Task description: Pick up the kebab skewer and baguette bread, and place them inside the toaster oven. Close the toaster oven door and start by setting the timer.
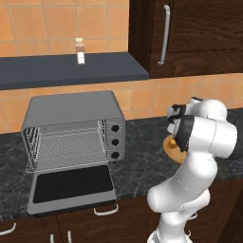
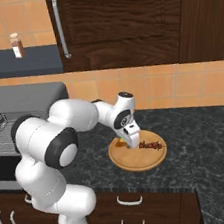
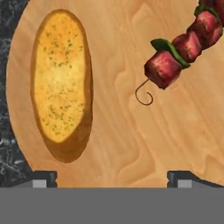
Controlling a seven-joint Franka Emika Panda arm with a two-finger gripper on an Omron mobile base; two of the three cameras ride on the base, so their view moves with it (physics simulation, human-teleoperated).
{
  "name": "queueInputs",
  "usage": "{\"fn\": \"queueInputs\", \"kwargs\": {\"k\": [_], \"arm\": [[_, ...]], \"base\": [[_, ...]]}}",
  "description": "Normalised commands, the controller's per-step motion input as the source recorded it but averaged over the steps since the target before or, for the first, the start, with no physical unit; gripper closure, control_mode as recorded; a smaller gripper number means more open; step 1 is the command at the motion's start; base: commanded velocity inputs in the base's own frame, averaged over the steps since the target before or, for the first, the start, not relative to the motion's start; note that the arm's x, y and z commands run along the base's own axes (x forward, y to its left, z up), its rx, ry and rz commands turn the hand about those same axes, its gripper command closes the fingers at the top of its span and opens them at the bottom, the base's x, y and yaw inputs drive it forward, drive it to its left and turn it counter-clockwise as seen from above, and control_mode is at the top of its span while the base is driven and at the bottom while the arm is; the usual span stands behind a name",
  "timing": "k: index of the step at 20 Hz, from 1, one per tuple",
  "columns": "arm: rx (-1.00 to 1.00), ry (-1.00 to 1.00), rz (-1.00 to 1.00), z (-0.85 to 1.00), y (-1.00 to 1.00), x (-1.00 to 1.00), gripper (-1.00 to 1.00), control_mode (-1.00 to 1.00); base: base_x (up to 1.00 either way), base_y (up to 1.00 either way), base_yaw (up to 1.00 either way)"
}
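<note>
Beside baguette bread (image 3: 61, 83) on wooden board (image 3: 122, 144), kebab skewer (image 3: 183, 46), open tool (image 3: 111, 178) above

Baguette bread (image 3: 61, 83) lying upright at frame left; kebab skewer (image 3: 183, 43) slanting upper right — toaster oven (image 1: 71, 137) sitting left, toaster oven door (image 1: 71, 187) hanging open.

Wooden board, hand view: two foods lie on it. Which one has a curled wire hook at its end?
The kebab skewer: red meat chunks with green pieces, its thin wire ending in a curl. The baguette bread is a herb-flecked golden oval loaf on the wooden board.
</note>
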Motion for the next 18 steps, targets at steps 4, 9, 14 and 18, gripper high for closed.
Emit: {"fn": "queueInputs", "kwargs": {"k": [4, 9, 14, 18], "arm": [[0.00, 0.02, 0.00, -0.15, -0.02, 0.28, -1.00, -1.00], [0.00, 0.00, 0.00, -0.01, 0.00, 0.41, -1.00, -1.00], [0.00, 0.00, 0.00, -0.27, 0.00, 0.24, -1.00, -1.00], [0.00, 0.00, 0.00, -0.33, -0.02, 0.19, -1.00, -1.00]], "base": [[0.00, 0.00, 0.00], [0.00, 0.00, 0.00], [0.00, 0.00, 0.00], [0.00, 0.00, 0.00]]}}
